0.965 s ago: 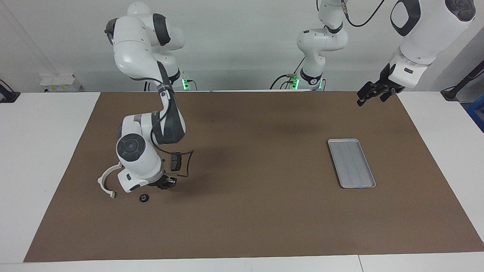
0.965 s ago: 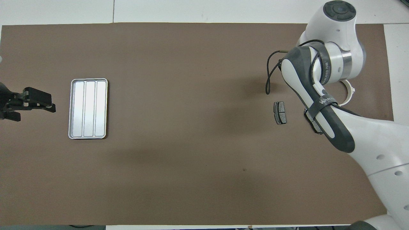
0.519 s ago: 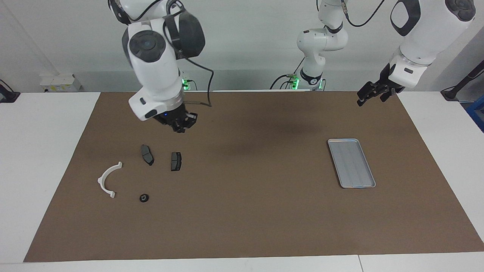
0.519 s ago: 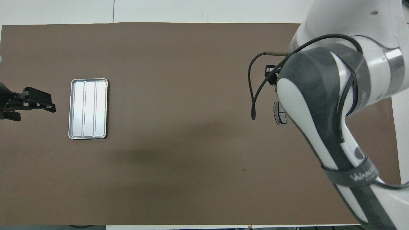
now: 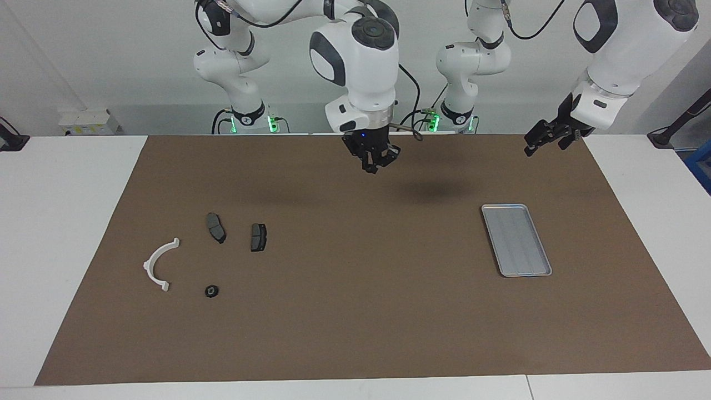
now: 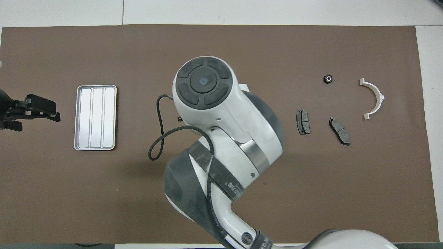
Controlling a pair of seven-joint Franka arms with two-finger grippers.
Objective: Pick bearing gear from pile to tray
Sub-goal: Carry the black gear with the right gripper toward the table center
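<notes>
Tray (image 5: pixel 516 239) sits well apart from pile (image 5: pixel 210 250); right gripper (image 5: pixel 373 161) between.

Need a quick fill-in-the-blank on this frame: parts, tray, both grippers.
1. The tray holds ____ parts.
2. The number of dark grey plates lying on the brown mat is ____.
3. The small black round piece lies beside the white curved ____.
4. The right gripper hangs over the mat, and the left gripper waits at the end of the table where the ____ lies.

Missing words: no; two; bracket; tray
</notes>
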